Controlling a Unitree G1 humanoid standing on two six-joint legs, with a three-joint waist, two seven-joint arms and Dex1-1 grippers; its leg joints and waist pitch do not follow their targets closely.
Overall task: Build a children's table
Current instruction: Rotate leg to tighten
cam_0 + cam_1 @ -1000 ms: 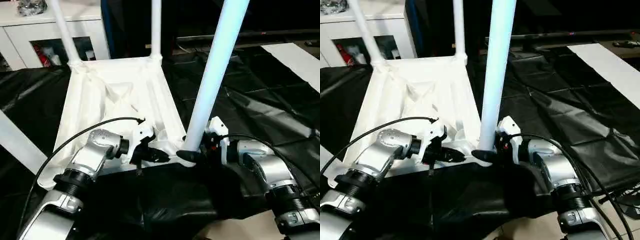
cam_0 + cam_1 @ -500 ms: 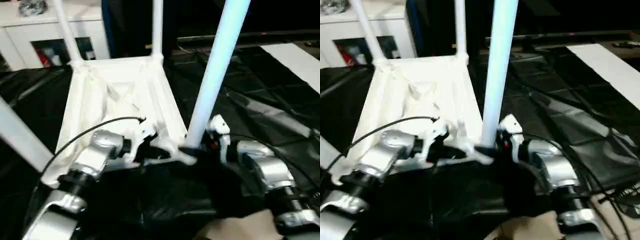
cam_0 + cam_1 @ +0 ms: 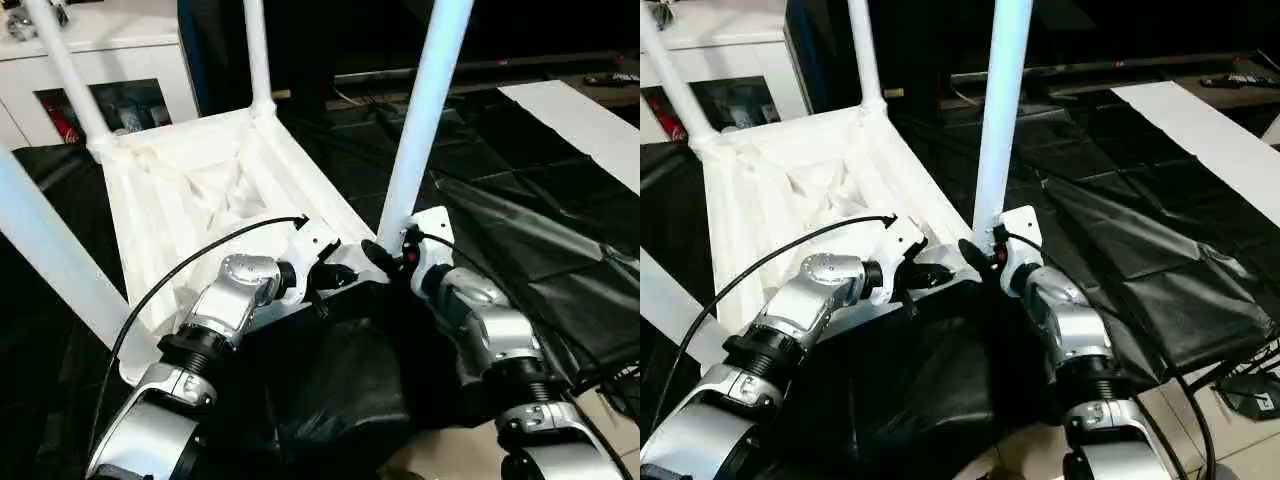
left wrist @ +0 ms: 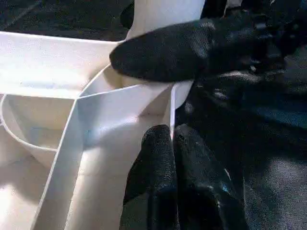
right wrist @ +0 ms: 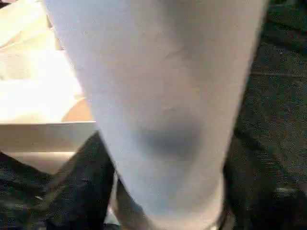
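The upturned tabletop (image 3: pixel 190 200) lies on black sheeting (image 3: pixel 520 200), legs standing at all four corners. At the near corner the right gripper (image 3: pixel 385 257) clasps the last leg (image 3: pixel 415 140); the closed left gripper (image 3: pixel 335 280) presses the rim. Seating remains.

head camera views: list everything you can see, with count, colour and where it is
tabletop: 1, white, upside down on the black sheet, ribbed underside up
legs: 4, white, standing up from the tabletop's corners; near right leg, far right leg, far left leg, near left leg
black sheet: 1, black, spread under and around the tabletop
cabinet: 1, white with glass doors, behind the tabletop on the left
white strip: 1, white, on the worktable at far right
left gripper: 1, black fingers, shut on the tabletop's near rim
right gripper: 1, black fingers, around the base of the near right leg
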